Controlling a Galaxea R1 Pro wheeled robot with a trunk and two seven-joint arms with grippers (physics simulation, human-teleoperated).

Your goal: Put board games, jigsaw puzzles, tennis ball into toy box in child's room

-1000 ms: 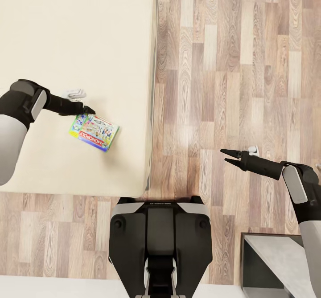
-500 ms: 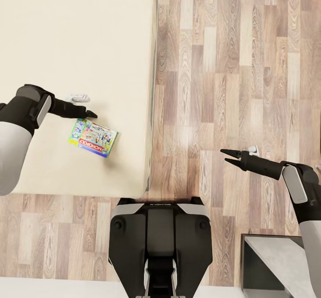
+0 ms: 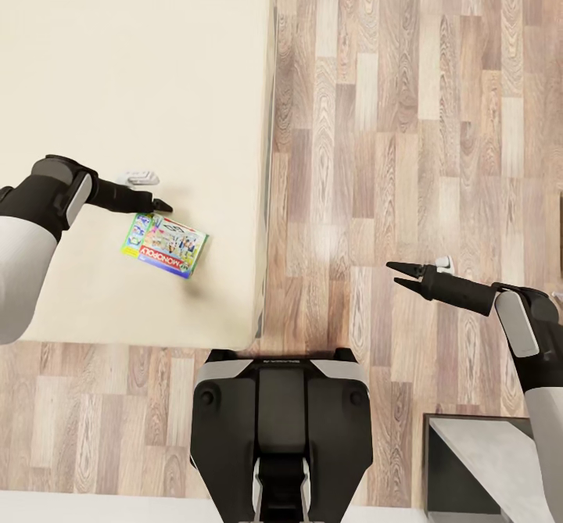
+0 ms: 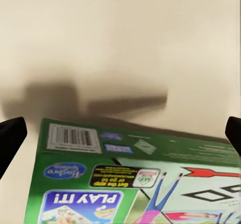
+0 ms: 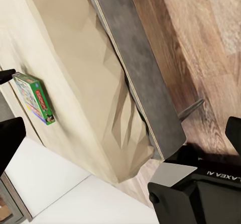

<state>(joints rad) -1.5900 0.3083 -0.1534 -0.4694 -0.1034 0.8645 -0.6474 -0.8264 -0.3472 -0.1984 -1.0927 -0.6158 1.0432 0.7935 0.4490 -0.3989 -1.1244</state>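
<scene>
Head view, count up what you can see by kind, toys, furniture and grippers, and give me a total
Board games: 1, the board game
Beds: 1, the bed
Cabinets: 1, the cabinet
Grippers: 2, left gripper, right gripper
Total: 5

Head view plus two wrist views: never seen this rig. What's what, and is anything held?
It is a simulated wheeled robot with two arms, steered remotely by a person. The head view looks down from the robot's head over its dark base and both arms. Each wrist view looks along that arm's gripper, whose black fingertips show at the picture's edges.

The cream surface is the bed, beside a wood-plank floor. A colourful board game lies flat on the bed near its edge; the left wrist view shows its green box close up, and the right wrist view shows it from the side.

The left gripper is open, fingers apart, hovering at the box's far edge. The right gripper is open over the floor. Nothing is held.
</scene>
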